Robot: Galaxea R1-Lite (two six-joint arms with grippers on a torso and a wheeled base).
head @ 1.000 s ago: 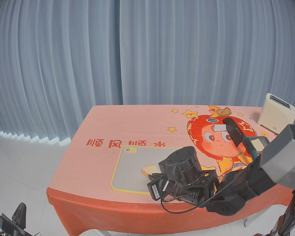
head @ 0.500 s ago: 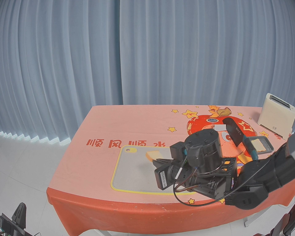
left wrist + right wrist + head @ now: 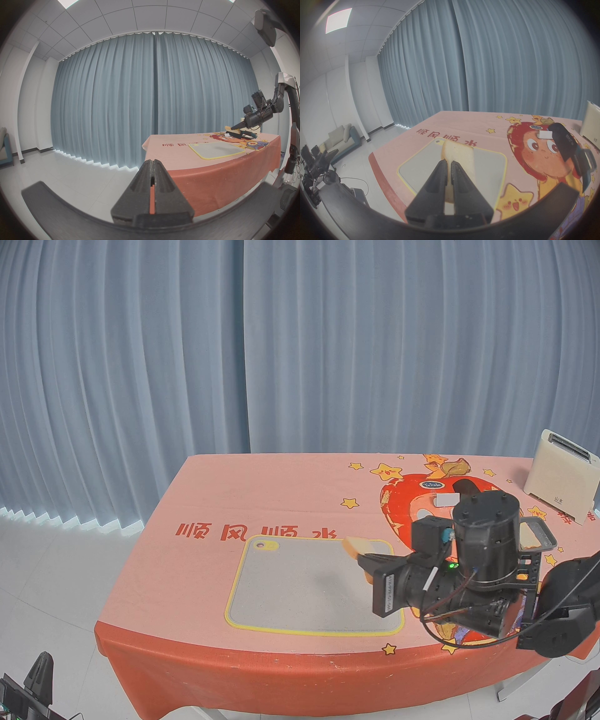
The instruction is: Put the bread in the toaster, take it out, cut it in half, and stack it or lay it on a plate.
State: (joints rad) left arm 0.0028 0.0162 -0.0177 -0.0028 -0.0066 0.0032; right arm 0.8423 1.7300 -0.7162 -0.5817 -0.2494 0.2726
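L gripper [image 3: 152, 165] parked low, off the table's near-left side at ~8 o'clock, fingers pressed together, nothing in them. R gripper [image 3: 370, 563] is pinching the bread slice [image 3: 355, 545] by one edge. Over the last sec it went from low over the middle of the cutting board [image 3: 294, 593] to up and across toward 2 o'clock, and the slice came w/ it. Slice now hangs over the board's far-right corner and looks clear of the surface. Wrist cam agrees: fingers nearly together w/ the slice clamped between. So pick is done, transit begun. Past the board at ~1 o'clock: knife [image 3: 565, 139] propped up on the cloth, grey tray [image 3: 547, 534] just beside it. Toaster [image 3: 560, 471] is farthest, at 2 o'clock by the table's far-right edge, slot up. Imo what's left is carry + lay slice in grey tray w/ the other half. Grip is on the edge only, so slip/tilt risk.
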